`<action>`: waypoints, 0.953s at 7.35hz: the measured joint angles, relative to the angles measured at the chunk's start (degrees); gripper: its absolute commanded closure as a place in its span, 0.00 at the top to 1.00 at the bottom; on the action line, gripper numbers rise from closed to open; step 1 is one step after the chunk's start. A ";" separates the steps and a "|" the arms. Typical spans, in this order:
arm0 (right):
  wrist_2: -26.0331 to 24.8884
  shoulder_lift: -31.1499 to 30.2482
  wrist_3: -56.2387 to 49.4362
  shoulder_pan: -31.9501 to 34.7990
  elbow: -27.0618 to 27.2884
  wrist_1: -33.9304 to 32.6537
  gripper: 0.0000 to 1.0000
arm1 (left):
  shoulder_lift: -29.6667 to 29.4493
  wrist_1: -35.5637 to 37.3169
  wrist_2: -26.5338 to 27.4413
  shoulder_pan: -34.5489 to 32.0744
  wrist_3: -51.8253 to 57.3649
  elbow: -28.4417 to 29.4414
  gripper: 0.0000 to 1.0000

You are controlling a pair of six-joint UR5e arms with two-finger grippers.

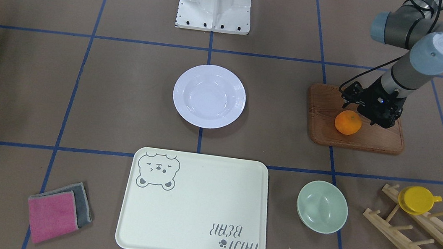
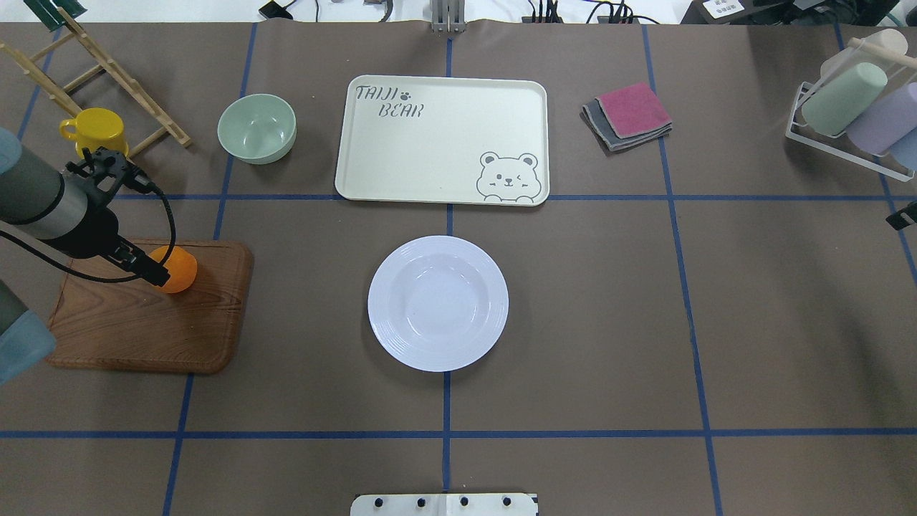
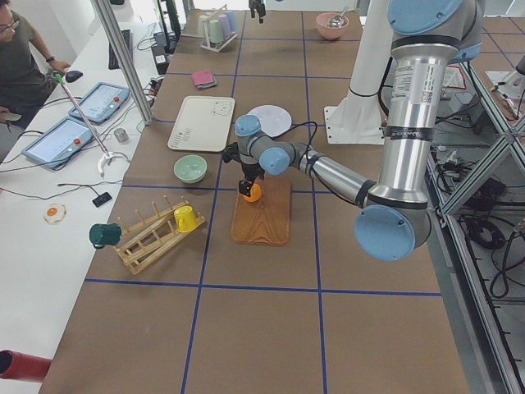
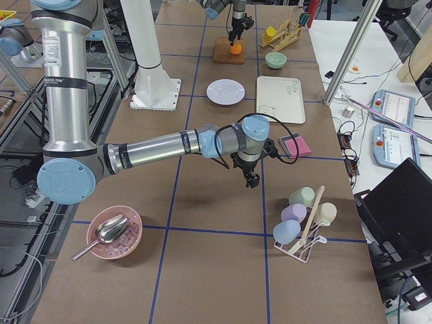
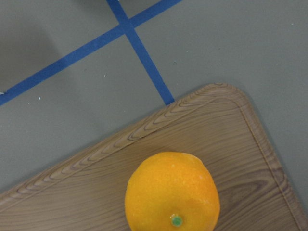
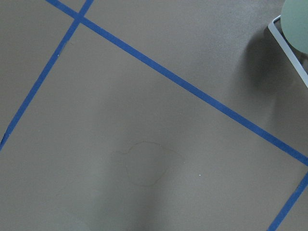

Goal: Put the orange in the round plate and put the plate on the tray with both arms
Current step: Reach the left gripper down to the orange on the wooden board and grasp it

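Note:
The orange point(image 1: 348, 122) sits on a brown wooden board point(image 1: 354, 141) on my left side. My left gripper point(image 2: 156, 273) is just above the orange, open, and a little to one side. In the left wrist view the orange point(image 5: 172, 192) fills the lower middle, and no fingers show. The white round plate point(image 1: 209, 96) lies empty at the table's middle. The cream tray point(image 1: 194, 206) lies bare beyond it. My right gripper point(image 4: 252, 181) hangs over bare table near a cup rack, and it is open.
A pale-green bowl point(image 1: 322, 206) stands next to the tray. A yellow cup point(image 1: 417, 200) hangs on a wooden rack point(image 1: 423, 240). Folded pink and grey cloths point(image 1: 59, 210) lie at the tray's other side. A rack of pastel cups point(image 2: 860, 107) stands far right. A person point(image 3: 16, 57) sits beside the table.

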 measured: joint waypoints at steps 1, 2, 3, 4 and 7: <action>0.05 0.64 0.05 0.00 -0.49 -0.02 1.00 | -0.66 -0.02 0.66 0.59 -0.02 1.08 0.99; 0.06 0.97 0.07 0.00 -0.77 -0.03 1.00 | -1.02 -0.11 1.89 1.42 -0.08 1.99 0.99; 0.06 1.10 0.06 -0.01 -0.93 -0.03 1.00 | -1.32 -0.17 2.83 2.23 -0.63 2.57 0.99; 0.06 1.13 0.06 -0.01 -0.94 -0.03 1.00 | -1.68 -0.21 3.28 3.02 -1.80 2.86 0.99; 0.05 1.22 0.07 -0.01 -0.76 -0.04 1.00 | -2.22 -0.23 3.69 4.17 -4.14 3.35 0.00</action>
